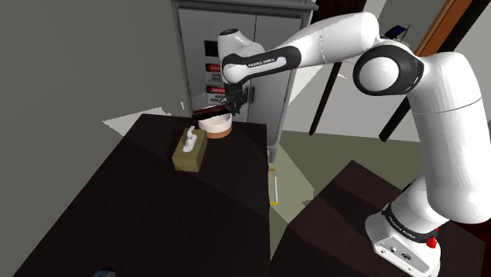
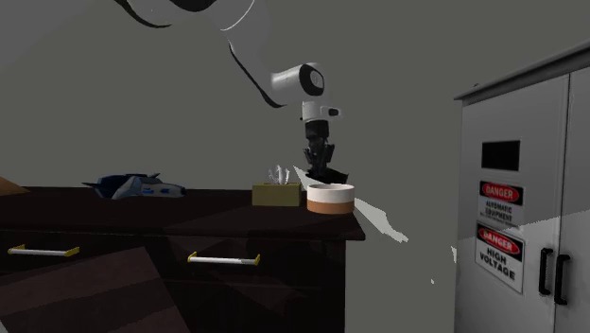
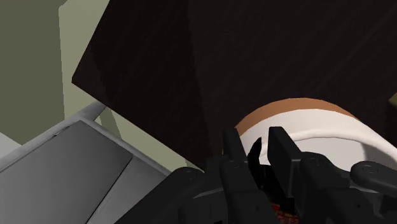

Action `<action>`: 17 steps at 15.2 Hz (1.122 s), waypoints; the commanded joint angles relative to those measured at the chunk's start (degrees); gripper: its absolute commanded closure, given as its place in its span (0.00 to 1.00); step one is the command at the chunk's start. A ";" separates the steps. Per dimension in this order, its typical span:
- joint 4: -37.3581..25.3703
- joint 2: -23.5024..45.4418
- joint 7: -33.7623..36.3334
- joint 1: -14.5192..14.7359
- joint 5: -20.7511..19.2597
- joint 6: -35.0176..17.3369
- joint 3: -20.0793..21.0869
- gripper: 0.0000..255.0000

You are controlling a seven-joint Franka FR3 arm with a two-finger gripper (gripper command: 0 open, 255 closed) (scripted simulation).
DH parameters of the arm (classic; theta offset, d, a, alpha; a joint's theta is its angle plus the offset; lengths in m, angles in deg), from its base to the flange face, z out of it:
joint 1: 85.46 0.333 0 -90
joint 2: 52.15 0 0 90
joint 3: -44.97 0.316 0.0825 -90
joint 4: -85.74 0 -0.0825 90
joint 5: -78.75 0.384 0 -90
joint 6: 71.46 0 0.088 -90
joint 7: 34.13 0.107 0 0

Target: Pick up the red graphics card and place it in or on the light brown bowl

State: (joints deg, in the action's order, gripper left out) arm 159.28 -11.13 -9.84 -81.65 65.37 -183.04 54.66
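The pincer (image 3: 256, 145) is seen clamped on the graphics card (image 1: 207, 113). In the wrist view the two black fingers (image 3: 232, 153) are drawn close with only a narrow gap, and a dark edge with red flecks is caught between them near their roots. In the shoulder view the card is seen as a dark, flat slab that juts sideways from the fingertips, away from the arm (image 1: 338, 43).

Directly beneath the pincer a bowl (image 1: 215, 128) is set, white inside, with a light brown band around its outer wall. The card is held over the bowl's mouth, close above the rim. Whether card and rim touch cannot be told.

The bowl is carried by a dark table (image 1: 157, 212), close to the table's far edge. Just beside the bowl, on the side of the pincer away from the cabinet, an olive tissue box (image 1: 189, 151) is placed, with a white tissue sticking up from its top.

Behind the pincer a grey metal cabinet (image 2: 529, 170) is stood, and red and white danger signs (image 2: 500, 198) are fixed to its door. In the second exterior view a blue and white object (image 2: 132, 186) is laid on the table top well apart from the pincer, beyond the tissue box. Its kind cannot be told.
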 commanded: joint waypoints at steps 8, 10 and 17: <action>2.14 2.23 0.76 0.06 -0.55 -4.38 -0.31 1.00; 2.14 2.24 0.76 0.06 -0.55 -4.38 -0.31 1.00; 2.13 2.24 0.76 0.06 -0.55 -4.38 -0.31 0.00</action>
State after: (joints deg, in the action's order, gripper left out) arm 161.41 -8.89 -9.09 -81.59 64.82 -187.41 54.35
